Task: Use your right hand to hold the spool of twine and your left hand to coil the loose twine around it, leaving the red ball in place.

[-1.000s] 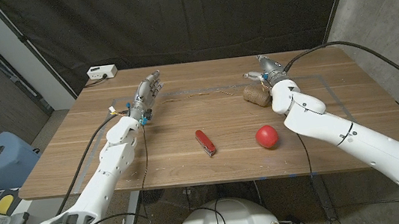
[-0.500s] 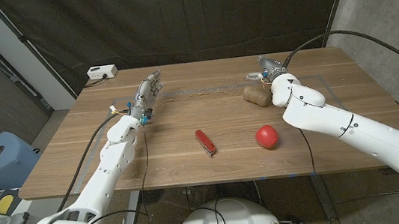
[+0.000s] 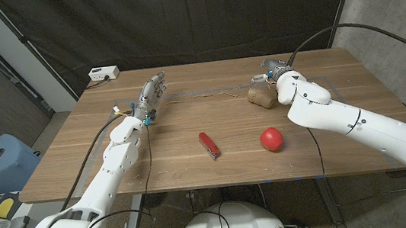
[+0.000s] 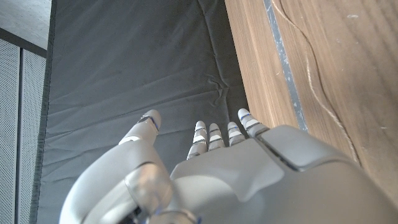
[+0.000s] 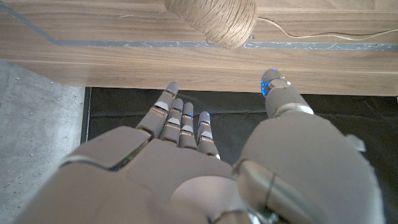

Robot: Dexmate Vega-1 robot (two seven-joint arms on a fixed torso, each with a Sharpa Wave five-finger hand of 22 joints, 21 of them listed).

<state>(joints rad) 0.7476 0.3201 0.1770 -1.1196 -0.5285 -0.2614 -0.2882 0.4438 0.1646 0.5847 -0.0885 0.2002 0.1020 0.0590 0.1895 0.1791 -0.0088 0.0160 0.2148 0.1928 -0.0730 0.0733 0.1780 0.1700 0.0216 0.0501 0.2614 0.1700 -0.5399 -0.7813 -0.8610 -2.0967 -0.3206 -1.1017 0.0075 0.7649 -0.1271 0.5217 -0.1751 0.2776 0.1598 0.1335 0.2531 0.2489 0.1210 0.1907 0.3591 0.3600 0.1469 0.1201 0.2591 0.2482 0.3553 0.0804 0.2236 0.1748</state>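
The spool of twine (image 3: pixel 261 96) (image 5: pixel 211 20), a tan ball of cord, lies on the table at the far right. Loose twine (image 3: pixel 205 94) (image 4: pixel 311 68) (image 5: pixel 311 34) trails from it leftward along the back of the table. My right hand (image 3: pixel 273 71) (image 5: pixel 199 155) hovers just behind and right of the spool with fingers apart, holding nothing. My left hand (image 3: pixel 152 90) (image 4: pixel 211 168) hangs near the twine's far left end, fingers extended and apart, empty. The red ball (image 3: pixel 270 138) rests nearer the front edge, in front of the spool.
A red pocket knife (image 3: pixel 209 144) lies at the middle of the table. A white box (image 3: pixel 103 74) sits at the back left corner. Blue tape lines (image 5: pixel 124 43) mark the table. A dark curtain hangs behind the table.
My right hand has drifted slightly back and right behind the spool, and its forearm has swung. The left hand and the objects are unmoved.
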